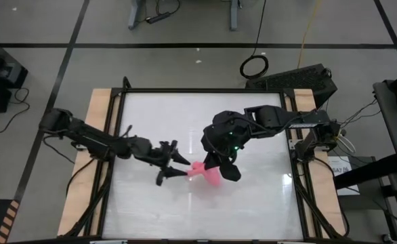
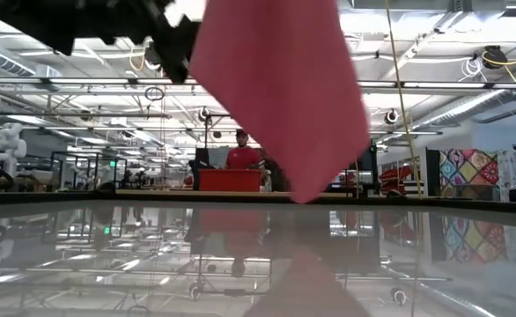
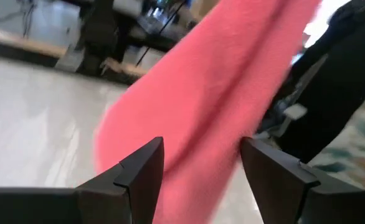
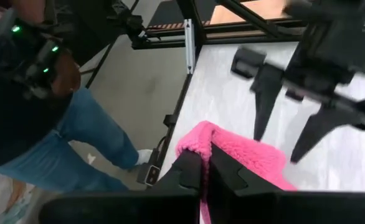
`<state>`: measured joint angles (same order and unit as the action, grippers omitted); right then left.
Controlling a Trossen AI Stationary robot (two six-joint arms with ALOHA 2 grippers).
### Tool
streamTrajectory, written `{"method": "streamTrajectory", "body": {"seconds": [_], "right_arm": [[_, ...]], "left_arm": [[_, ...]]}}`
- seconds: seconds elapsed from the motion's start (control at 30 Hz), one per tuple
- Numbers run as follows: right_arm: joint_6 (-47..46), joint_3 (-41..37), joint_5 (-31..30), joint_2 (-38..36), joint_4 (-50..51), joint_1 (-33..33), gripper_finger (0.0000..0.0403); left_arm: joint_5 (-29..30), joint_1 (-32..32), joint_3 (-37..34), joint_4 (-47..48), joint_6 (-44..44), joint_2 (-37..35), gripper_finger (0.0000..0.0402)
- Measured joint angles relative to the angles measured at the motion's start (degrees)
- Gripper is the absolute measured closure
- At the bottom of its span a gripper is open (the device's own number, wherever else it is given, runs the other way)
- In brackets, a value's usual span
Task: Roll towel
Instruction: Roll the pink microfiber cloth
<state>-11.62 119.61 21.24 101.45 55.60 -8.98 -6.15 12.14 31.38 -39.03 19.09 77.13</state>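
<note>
The left gripper reaches in from the table's left side, its two dark, wedge-shaped fingers spread apart with a wide gap between them. In the left wrist view the towel fills that gap as a soft, fuzzy pink-red fold, but whether the cloth touches either finger cannot be told.

The towel hangs near the middle of the glossy white table, lifted off the surface. In the low view it droops as a smooth, tapering sheet narrowing to a point above its own reflection.

The right gripper holds it from above, fingers pressed together on a bunched, fleecy edge of the cloth.

A person in blue jeans stands beside the table's edge.
</note>
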Motion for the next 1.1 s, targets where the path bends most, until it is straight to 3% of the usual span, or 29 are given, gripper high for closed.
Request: {"method": "streamTrajectory", "body": {"seconds": [0.07,0.3,0.43,0.57,0.7,0.8,0.9,0.97,1.1], "right_arm": [[0.0,0.0,-0.3,0.0,0.2,-0.2,0.0403],[0.6,0.0,-0.6,0.0,0.7,-0.2,0.0403],[1.5,0.0,-2.1,0.0,1.4,-0.1,0.0403],[1.5,0.0,-2.3,0.0,2.8,-0.1,0.0403],[0.1,0.0,-2.3,0.0,7.3,-1.1,0.0403],[-0.7,0.0,-4.0,0.0,13.3,-2.3,0.0403],[-1.3,0.0,-7.0,0.0,21.0,-3.7,0.0403],[-1.6,0.0,-11.4,0.0,25.4,-4.4,0.0403],[-4.3,0.0,-25.7,0.0,32.1,-5.1,0.0403]], "left_arm": [[-1.9,-0.4,1.9,0.9,-0.2,2.1,0.0182],[-16.6,-0.5,7.7,1.1,0.1,8.3,0.0201],[-18.7,-0.4,10.5,1.8,0.1,10.9,0.0227],[-17.9,-1.2,13.3,13.2,-0.6,11.3,0.0281],[-17.9,-2.1,14.4,27.5,-4.7,9.2,0.0373],[-17.9,-3.0,15.0,36.7,-7.6,5.7,0.0388],[-14.9,-4.4,16.4,45.5,-10.2,1.2,0.0386],[-9.7,-5.0,18.0,52.4,-12.5,-2.5,0.0389],[9.3,-5.2,22.5,63.2,-19.0,-9.1,0.0396]]}}
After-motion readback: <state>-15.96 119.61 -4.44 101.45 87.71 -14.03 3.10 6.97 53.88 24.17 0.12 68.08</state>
